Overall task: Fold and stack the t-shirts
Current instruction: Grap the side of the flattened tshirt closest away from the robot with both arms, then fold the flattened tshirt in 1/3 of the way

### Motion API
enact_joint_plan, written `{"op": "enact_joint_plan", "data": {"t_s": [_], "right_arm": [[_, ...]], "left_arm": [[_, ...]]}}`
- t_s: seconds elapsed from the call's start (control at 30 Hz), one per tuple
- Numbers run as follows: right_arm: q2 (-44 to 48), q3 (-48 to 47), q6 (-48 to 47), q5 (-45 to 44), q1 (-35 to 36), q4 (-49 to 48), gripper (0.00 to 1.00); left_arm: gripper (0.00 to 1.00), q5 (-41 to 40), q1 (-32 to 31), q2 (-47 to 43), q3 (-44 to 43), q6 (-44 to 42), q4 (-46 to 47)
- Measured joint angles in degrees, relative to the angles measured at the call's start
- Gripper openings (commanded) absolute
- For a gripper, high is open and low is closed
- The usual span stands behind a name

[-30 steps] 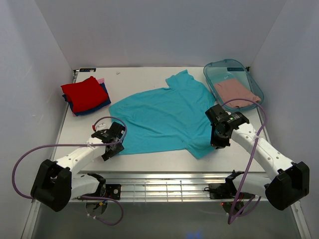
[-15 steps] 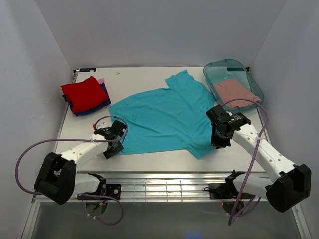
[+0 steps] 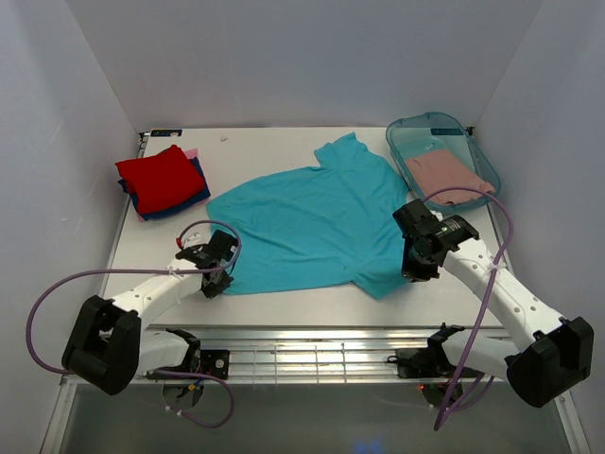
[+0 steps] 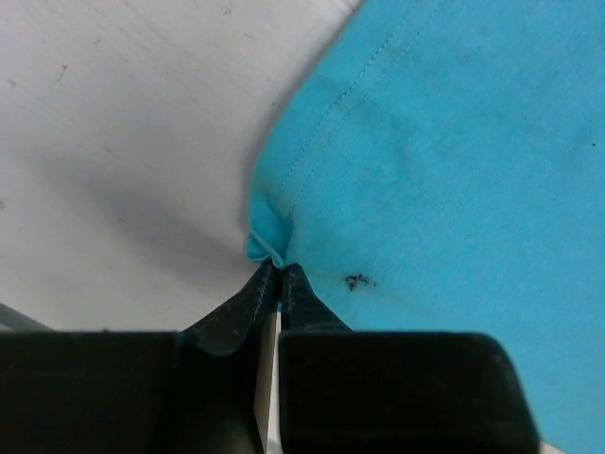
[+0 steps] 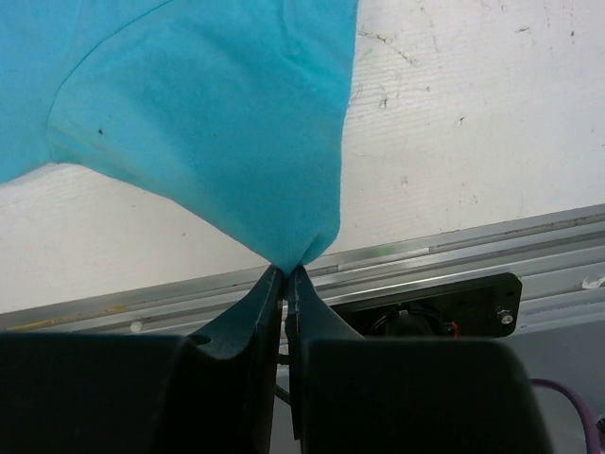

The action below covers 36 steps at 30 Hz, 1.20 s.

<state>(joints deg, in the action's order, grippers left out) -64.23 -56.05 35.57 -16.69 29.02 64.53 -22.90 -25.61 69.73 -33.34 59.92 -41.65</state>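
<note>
Three folded shirts sit stacked at about 10 o'clock on the table (image 3: 265, 142). The red t-shirt (image 3: 159, 176) is on top, the dark blue t-shirt (image 3: 175, 206) lies under it, and a sliver of the pink t-shirt (image 3: 192, 152) shows at the stack's far edge.

Moving right, at roughly 7 o'clock, my left gripper (image 3: 223, 284) is low over the table. On its wrist camera the left gripper (image 4: 276, 284) has its two black fingers pressed together, pinching the near-left hem corner of the teal t-shirt (image 4: 454, 142). A small fold of cloth bunches right at the tips.

From above, the teal t-shirt (image 3: 312, 222) lies spread across the middle of the table, its collar end pointing toward 3 o'clock and its hem toward 9.

At about 4 o'clock my right gripper (image 3: 412, 274) is on the shirt's near-right edge. On the right wrist view the right gripper (image 5: 284, 284) is clamped tight too, with the teal t-shirt (image 5: 208, 104) drawn to a point between the tips, just above the table's near rail.

Farthest right, at 2 o'clock, the translucent tub (image 3: 416, 130) holds the dusty-pink t-shirt (image 3: 444, 175), which lies loose inside and well apart from both arms.
</note>
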Motion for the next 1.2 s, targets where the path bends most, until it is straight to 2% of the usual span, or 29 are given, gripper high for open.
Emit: {"op": "enact_joint_plan", "data": {"t_s": [0.2,0.43,0.67,0.87,1.2], "right_arm": [[-6.64,-2.47,-1.57,-2.4,0.0,-0.28,0.08],[-19.3,-14.01,-5.22,-6.78,-0.48,-2.08,0.08],[-28.68,-24.06,-9.18,-9.33,-2.89,-3.28,0.08],[-36.68,-30.58,-12.66,-9.77,-6.38,-4.17,0.08],[-47.93,-42.12,-17.75,-9.77,-9.2,-4.52,0.08]], "left_arm": [[0.12,0.33,0.0,-3.32,-4.52,-1.44,-5.62],[0.12,1.55,0.04,-0.52,-15.52,-4.09,-6.23],[0.1,3.1,1.27,4.63,-16.74,-6.6,-6.27],[0.08,4.09,5.18,5.44,-17.46,-8.94,-5.81],[0.06,7.02,11.02,12.96,-24.17,-13.31,-2.34]]}}
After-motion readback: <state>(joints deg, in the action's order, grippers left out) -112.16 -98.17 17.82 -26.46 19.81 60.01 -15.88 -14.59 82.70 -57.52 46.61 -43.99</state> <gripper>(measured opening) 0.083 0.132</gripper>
